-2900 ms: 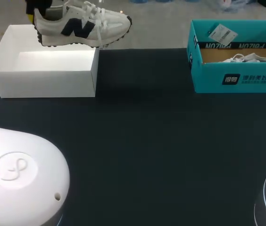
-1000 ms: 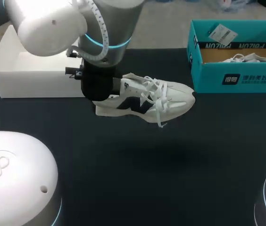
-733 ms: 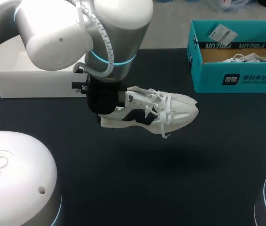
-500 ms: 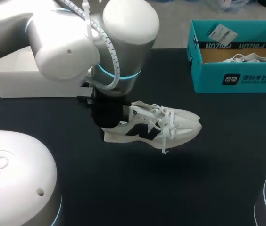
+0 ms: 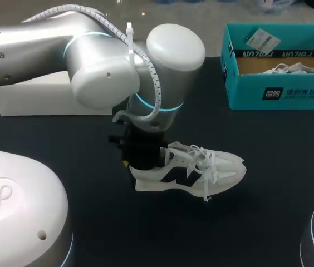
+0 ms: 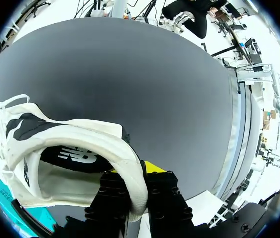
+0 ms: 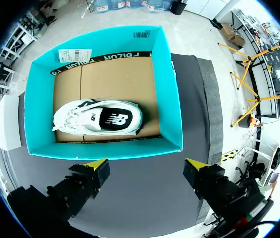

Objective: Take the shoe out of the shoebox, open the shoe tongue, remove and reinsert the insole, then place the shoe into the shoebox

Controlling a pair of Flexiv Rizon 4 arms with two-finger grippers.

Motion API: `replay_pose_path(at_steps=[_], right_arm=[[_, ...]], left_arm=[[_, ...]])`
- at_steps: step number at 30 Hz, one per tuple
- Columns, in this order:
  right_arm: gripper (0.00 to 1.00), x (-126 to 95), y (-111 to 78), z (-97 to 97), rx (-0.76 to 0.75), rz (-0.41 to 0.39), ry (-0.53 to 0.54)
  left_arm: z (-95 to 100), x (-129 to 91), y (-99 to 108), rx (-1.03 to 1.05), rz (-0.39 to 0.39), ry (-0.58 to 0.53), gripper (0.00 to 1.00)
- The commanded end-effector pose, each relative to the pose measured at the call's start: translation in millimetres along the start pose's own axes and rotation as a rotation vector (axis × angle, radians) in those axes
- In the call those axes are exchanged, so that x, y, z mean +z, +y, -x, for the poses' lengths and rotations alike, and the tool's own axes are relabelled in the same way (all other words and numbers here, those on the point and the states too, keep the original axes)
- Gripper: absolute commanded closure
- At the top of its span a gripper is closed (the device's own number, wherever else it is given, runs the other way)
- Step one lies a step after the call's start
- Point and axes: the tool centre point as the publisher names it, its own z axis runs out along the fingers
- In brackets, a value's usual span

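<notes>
**A:** Since the shoe (image 5: 193, 173) hung above the white shoebox (image 5: 45, 100) a few seconds ago, what is different?

**B:** The left arm (image 5: 96, 61) has carried it away from that box, towards the middle and downwards. In the last second it has kept sinking. It now sits low over the dark bench (image 5: 257, 222), toe towards the right, laces dangling.

**A:** So the first step is done?

**B:** Nearly, I judge. The shoe is out of the shoebox, but the left fingers (image 6: 155, 167) are pinching its heel collar, one outside and one inside. Only after they let go can the tongue be opened.

**A:** Is the sole down on the bench?

**B:** I cannot tell. From the head view the sole and its shadow run together, and the left wrist view does not show the underside.

**A:** What else is hidden?

**B:** The wrist covers the fingers from above, and the arm cuts off much of the white shoebox. In the wrist view the inner finger is buried in the shoe, and only one yellow tip shows. The insole, though, is in view.

**A:** And over on the right?

**B:** The right fingers (image 7: 98, 167) are spread wide, holding nothing, above the teal box (image 7: 166, 89). A second shoe (image 7: 100, 121) lies inside it. The head view shows only a sliver of that shoe and of the right arm.
</notes>
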Motion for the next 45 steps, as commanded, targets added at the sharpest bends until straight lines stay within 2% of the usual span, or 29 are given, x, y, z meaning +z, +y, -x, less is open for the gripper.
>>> replay_pose_path(at_steps=[1,6,30,39,45], right_arm=[[0.0,0.4,-1.4,0.0,0.001,0.004,0.0],[0.0,0.4,-1.4,0.0,0.001,0.004,0.0],[0.0,0.4,-1.4,0.0,0.001,0.004,0.0],[0.0,0.4,-1.4,0.0,0.001,0.004,0.0],[0.0,0.4,-1.4,0.0,0.001,0.004,0.0]], left_arm=[[11.1,10.1,-1.5,-0.003,-0.014,0.026,1.0],[8.1,18.4,-5.7,0.026,-0.039,0.035,1.0],[8.1,18.4,-5.7,0.026,-0.039,0.035,1.0],[3.8,37.4,-10.8,0.006,-0.071,0.084,1.0],[6.9,56.0,-6.6,0.001,-0.087,0.098,1.0]])
